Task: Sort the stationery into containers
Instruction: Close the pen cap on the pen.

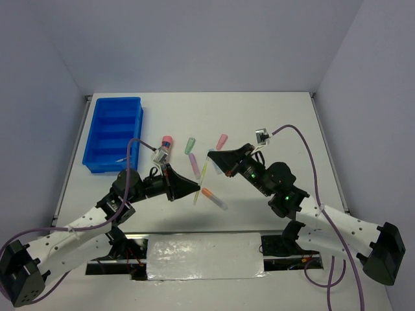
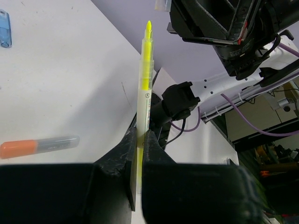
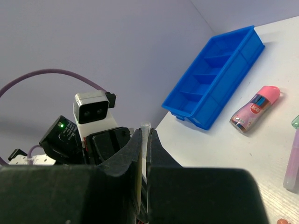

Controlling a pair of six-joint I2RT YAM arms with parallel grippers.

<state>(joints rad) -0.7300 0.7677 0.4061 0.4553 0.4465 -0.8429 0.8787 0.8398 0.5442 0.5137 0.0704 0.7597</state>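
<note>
My left gripper (image 1: pixel 196 188) is shut on a thin yellow pen (image 1: pixel 201 176), held above the table's middle. In the left wrist view the yellow pen (image 2: pixel 145 79) sticks up from between my jaws (image 2: pixel 140 136), its yellow tip bare. My right gripper (image 1: pixel 210 155) hangs just beyond that tip, shut on a small clear cap (image 3: pixel 145 127) that shows between its jaws (image 3: pixel 145 133). The blue tray (image 1: pixel 118 99) lies at the far left. On the table lie a pink-capped tube (image 1: pixel 166 144), a green marker (image 1: pixel 190 145), a pink marker (image 1: pixel 222 141), a purple marker (image 1: pixel 194 163) and an orange marker (image 1: pixel 214 198).
The right wrist view shows the blue tray (image 3: pixel 233 84) with its compartments bare, the pink-capped tube (image 3: pixel 257 108) beside it and the purple marker (image 3: pixel 293 163). The left wrist view shows the orange marker (image 2: pixel 37 146) and a light blue piece (image 2: pixel 3 28). White walls enclose the table.
</note>
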